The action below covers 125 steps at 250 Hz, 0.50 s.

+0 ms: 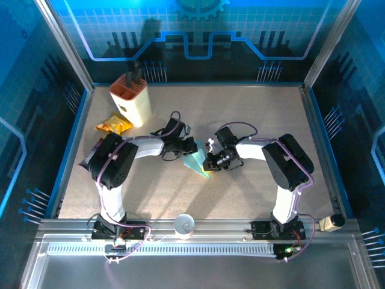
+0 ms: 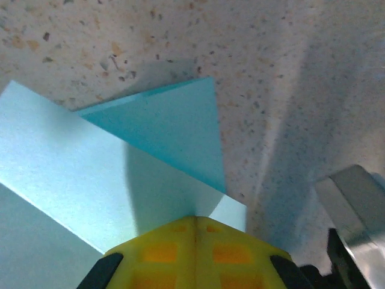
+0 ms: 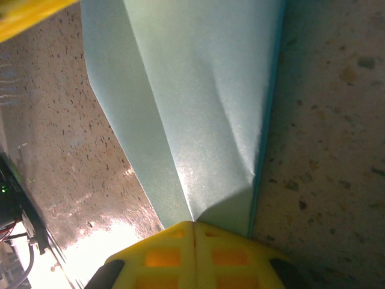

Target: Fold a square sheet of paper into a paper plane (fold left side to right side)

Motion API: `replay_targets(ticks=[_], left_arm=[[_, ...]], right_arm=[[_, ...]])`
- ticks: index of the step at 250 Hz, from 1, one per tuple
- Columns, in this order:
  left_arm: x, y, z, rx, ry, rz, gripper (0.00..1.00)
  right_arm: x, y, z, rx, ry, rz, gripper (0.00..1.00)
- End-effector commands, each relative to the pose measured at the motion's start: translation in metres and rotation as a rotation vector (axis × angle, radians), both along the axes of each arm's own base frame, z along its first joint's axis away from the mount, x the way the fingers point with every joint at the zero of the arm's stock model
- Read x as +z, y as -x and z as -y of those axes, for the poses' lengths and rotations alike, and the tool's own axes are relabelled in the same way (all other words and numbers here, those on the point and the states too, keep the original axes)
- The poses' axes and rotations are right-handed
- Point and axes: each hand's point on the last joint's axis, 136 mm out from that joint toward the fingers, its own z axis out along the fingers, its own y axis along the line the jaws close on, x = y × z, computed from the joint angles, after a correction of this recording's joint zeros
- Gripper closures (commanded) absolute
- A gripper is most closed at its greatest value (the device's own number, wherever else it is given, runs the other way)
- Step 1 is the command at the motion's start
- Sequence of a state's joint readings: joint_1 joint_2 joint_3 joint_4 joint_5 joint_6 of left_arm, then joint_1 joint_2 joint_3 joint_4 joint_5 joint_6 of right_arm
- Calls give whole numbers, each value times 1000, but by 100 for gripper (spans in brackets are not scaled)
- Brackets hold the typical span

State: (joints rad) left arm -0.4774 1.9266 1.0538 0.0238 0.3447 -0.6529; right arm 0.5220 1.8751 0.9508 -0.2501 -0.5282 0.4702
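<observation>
- At table centre, between the two arms, the sheet (image 1: 196,162) lies partly folded, a narrow light-blue wedge pointing toward 5 o'clock.
- Left gripper (image 2: 195,224) is closed, its yellow tips together at the sheet's near edge. A darker flap (image 2: 171,126) is turned over and lies flat at 12 o'clock of the tips.
- Right gripper (image 3: 194,229) is closed too, its tips meeting where two long folded edges converge. A small wrinkle (image 3: 248,173) spreads from them toward 1 o'clock. Whether either gripper pinches the paper or only presses it cannot be told.
- The step in hand looks like bringing the left side over onto the right. One gripper should pin the sheet so it does not slide on the table (image 1: 258,114). The other should lead the edge across and match edge to edge before flattening, then run closed tips along the fold for a sharp crease. The wrinkle wants easing out, not creasing in.
- Block (image 1: 131,99) stands at 10 o'clock of the sheet, well apart, with the packet (image 1: 113,124) just beside it at its 7 o'clock. No brand, label or writing is readable on either, nor on the sheet.
</observation>
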Motion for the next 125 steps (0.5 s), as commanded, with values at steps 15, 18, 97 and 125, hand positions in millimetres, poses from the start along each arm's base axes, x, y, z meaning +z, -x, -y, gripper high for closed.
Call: replay_targets(ticks=[15,18,97,125], left_arm=[[-13,1,-3,-6,-46,-17,93],[-14,1,-3,-8,-48,-17,93],[-44,13,-18,-5,-122,-51,96],[-48,15,-21,-8,-138,-55,96]], right_arm=[[-61,55,57,3,355,-177,100],[-60,54,55,4,350,-172,100],[-7,31,18,-7,178,-81,100],[18,22,4,-12,123,-39,100]])
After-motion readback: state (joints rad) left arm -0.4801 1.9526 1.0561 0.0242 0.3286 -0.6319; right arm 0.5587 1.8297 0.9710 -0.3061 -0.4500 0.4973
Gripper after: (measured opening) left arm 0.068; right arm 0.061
